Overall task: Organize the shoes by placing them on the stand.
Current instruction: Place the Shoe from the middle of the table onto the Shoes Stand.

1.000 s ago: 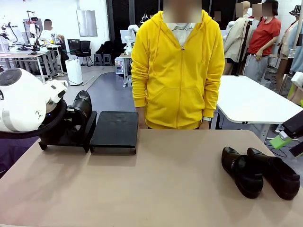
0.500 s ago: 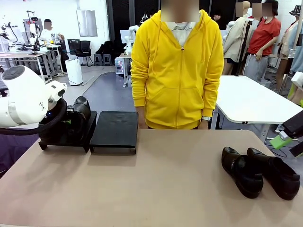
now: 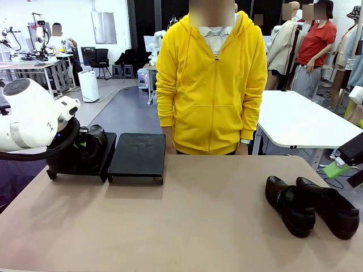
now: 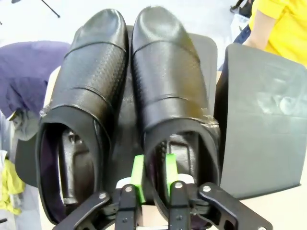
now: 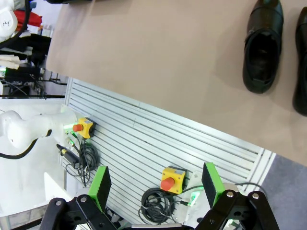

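Note:
Two black shoes lie side by side on the stand's left tray [image 4: 211,52], toes pointing away: one [image 4: 84,81] on the left, the other [image 4: 165,81] on the right. My left gripper [image 4: 154,176] straddles the heel collar of the right-hand one, its green pads a little apart on either side of the leather. In the front view the left gripper [image 3: 85,144] sits low over that tray [image 3: 109,153]. Two more shoes [image 3: 289,205] [image 3: 329,207] lie on the table at the right, also seen as shoes [image 5: 263,48] [image 5: 301,62]. My right gripper [image 5: 156,184] hangs open off the table's near edge.
The stand's right tray [image 3: 138,156] holds nothing. A person in a yellow hoodie [image 3: 211,85] stands at the far edge, hands down. Below the table's near edge are a slatted panel, cables and emergency-stop buttons [image 5: 171,178]. The tan tabletop [image 3: 187,215] stretches between stand and loose shoes.
The shoe in my left gripper has come down onto the left tray beside the other one, and the jaws have eased apart. The right arm and the loose shoes have not moved.

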